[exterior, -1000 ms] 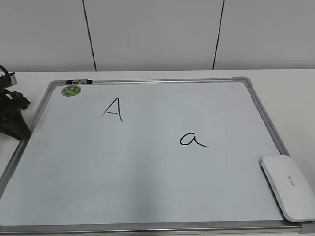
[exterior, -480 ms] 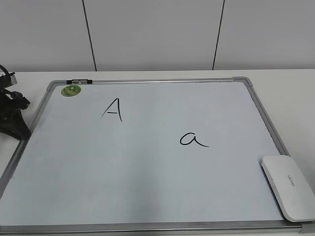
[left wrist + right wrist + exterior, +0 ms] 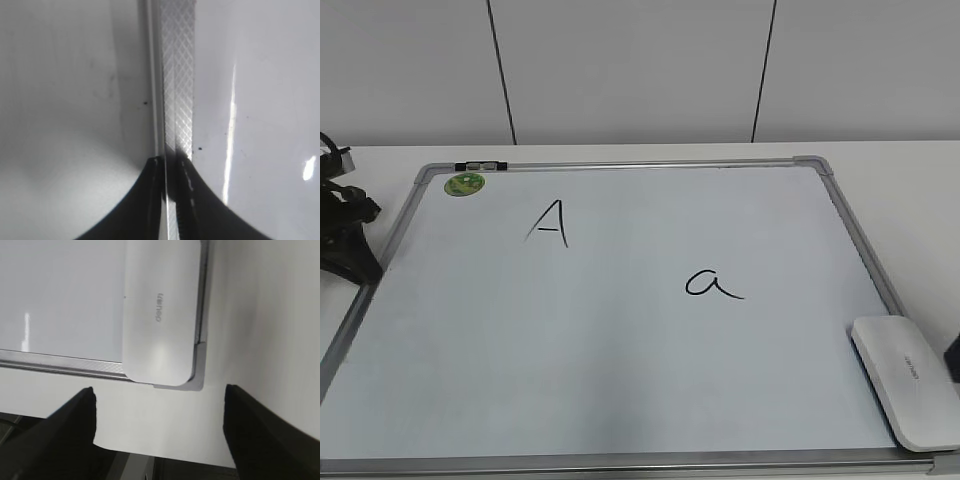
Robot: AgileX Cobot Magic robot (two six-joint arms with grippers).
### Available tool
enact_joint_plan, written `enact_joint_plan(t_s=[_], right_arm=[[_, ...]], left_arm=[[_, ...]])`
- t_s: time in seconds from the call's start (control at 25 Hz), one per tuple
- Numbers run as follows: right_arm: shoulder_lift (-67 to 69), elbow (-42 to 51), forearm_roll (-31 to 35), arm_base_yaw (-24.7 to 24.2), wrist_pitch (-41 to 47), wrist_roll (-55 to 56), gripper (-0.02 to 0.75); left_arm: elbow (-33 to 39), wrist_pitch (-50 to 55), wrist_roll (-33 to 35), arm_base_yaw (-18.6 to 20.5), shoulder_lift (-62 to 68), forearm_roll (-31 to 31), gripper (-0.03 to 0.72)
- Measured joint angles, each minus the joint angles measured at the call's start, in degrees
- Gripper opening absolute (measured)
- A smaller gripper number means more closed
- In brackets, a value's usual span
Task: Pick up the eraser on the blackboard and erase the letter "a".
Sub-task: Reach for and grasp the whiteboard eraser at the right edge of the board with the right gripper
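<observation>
Our right gripper (image 3: pixel 160 432), fingers spread wide, should centre over the eraser (image 3: pixel 160 310) just ahead before descending.

Two handwritten marks stood on the blackboard (image 3: pixel 620 380) in black marker: an uppercase "A" (image 3: pixel 550 222) toward the upper left and the letter "a" (image 3: pixel 713 284) right of centre. The eraser (image 3: pixel 160 310) carried small grey lettering on its top, which appeared to read "deuen" though that reading was uncertain. The round green sticker (image 3: pixel 465 184) bore a print too small to read.
</observation>
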Motion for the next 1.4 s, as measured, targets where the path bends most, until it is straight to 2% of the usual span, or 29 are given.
enact_joint_plan(t_s=[0.28, 0.84, 1.4], right_arm=[[9.1, -0.8, -0.6, 3.2, -4.9, 0.8, 0.587], [21.6, -5.4, -4.6, 3.3, -9.5, 4.5, 0.612], [28.4, -6.9, -4.8, 3.3, -11.9, 6.2, 0.61]], left_arm=[[0.0, 0.0, 0.0, 0.0, 0.0, 0.0, 0.034], [0.0, 0.0, 0.0, 0.0, 0.0, 0.1, 0.034], [0.0, 0.0, 0.0, 0.0, 0.0, 0.1, 0.034]])
